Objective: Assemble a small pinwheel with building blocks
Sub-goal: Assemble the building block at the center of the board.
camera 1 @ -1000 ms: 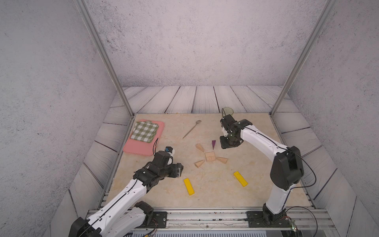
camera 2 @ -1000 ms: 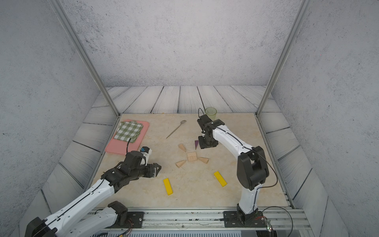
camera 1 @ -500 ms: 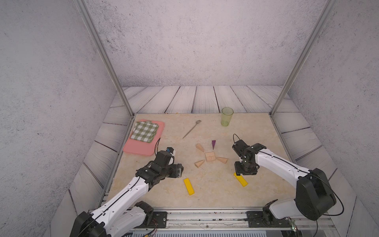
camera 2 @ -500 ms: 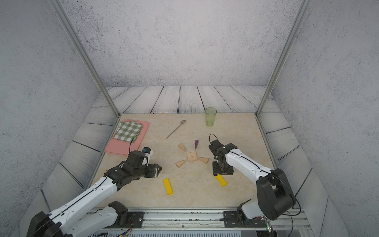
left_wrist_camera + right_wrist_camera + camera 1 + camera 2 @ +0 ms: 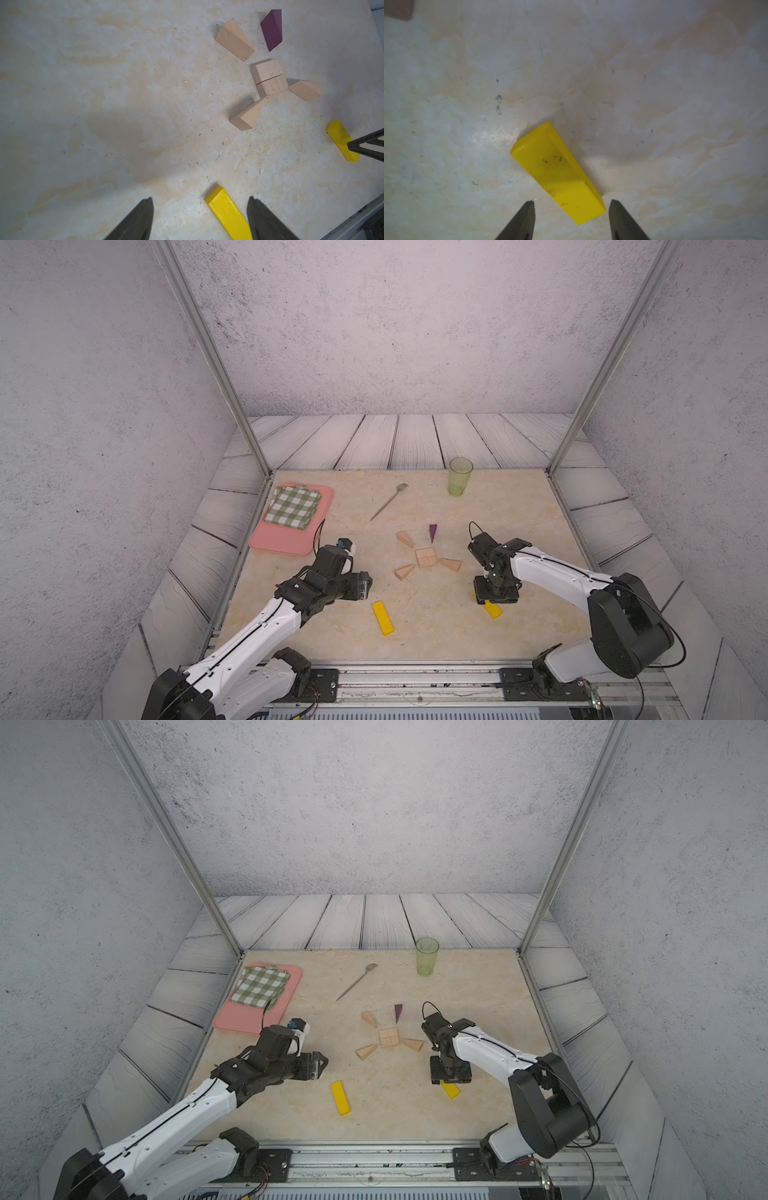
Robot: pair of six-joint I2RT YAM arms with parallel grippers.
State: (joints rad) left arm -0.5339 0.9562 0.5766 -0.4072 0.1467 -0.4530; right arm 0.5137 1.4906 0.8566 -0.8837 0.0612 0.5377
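i see the pinwheel [image 5: 426,558] lying flat and unfinished. two pale wooden rectangles [image 5: 269,80] pressed side by side make its square centre. the near-left wooden wedge [image 5: 404,572] touches a corner of the square with its tip, and the right wooden wedge [image 5: 451,564] points its tip at another corner. the far-left wooden wedge [image 5: 405,539] and the purple wedge [image 5: 433,533] lie just beyond, apart from the square. nearer my base, the left yellow bar [image 5: 383,617] and the right yellow bar [image 5: 492,609] lie flat, loose and slanted.
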